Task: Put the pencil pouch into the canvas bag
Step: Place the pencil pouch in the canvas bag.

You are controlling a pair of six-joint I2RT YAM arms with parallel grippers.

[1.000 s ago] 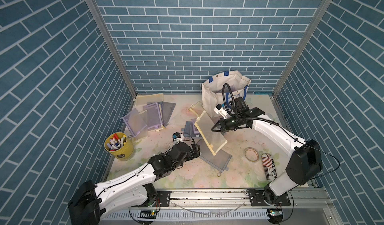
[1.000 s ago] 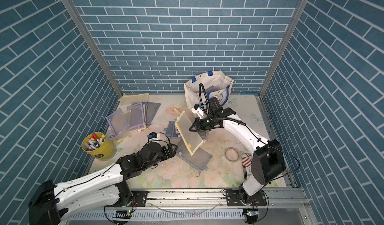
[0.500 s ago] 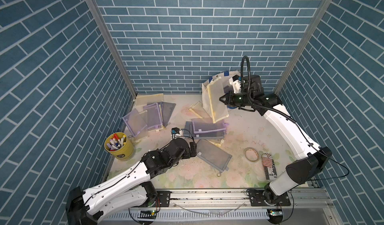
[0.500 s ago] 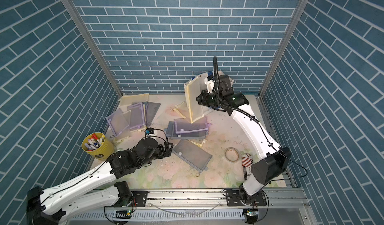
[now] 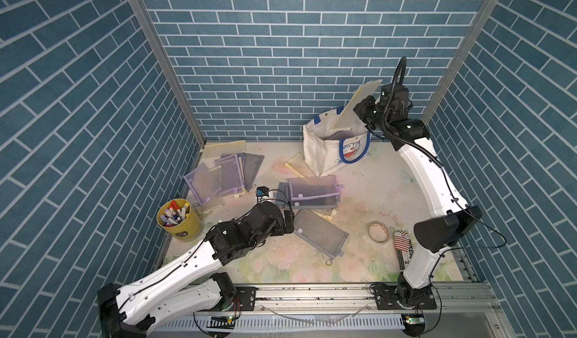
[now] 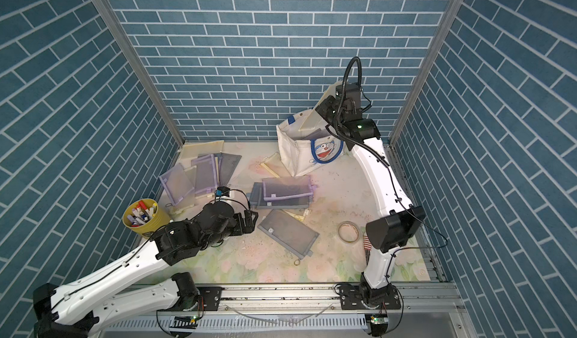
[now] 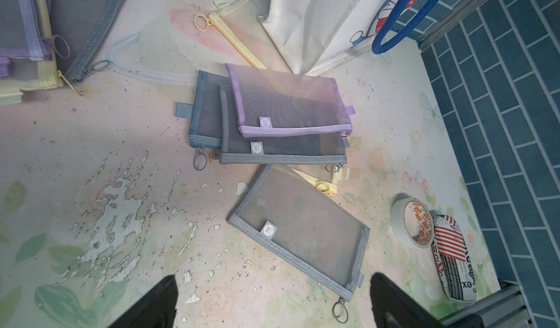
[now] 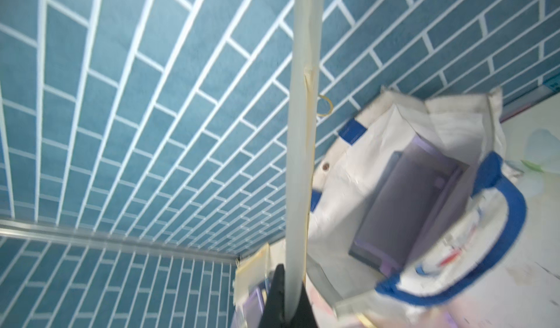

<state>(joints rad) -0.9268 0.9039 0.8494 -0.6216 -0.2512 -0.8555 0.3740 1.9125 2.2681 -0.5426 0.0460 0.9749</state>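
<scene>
Two fingers of the right gripper [image 8: 289,284] pinch the yellow pencil pouch [image 5: 356,106] and hold it up, tilted, over the canvas bag [image 5: 321,155] at the far right; whether its low end is inside the bag is hard to tell. The right wrist view is blurry and shows the pouch only as a thin edge, with a purple pouch [image 8: 406,208] dim inside the bag. The left gripper [image 7: 274,284], cut off but for its tips, is spread wide and empty just by a grey pouch [image 7: 300,232].
</scene>
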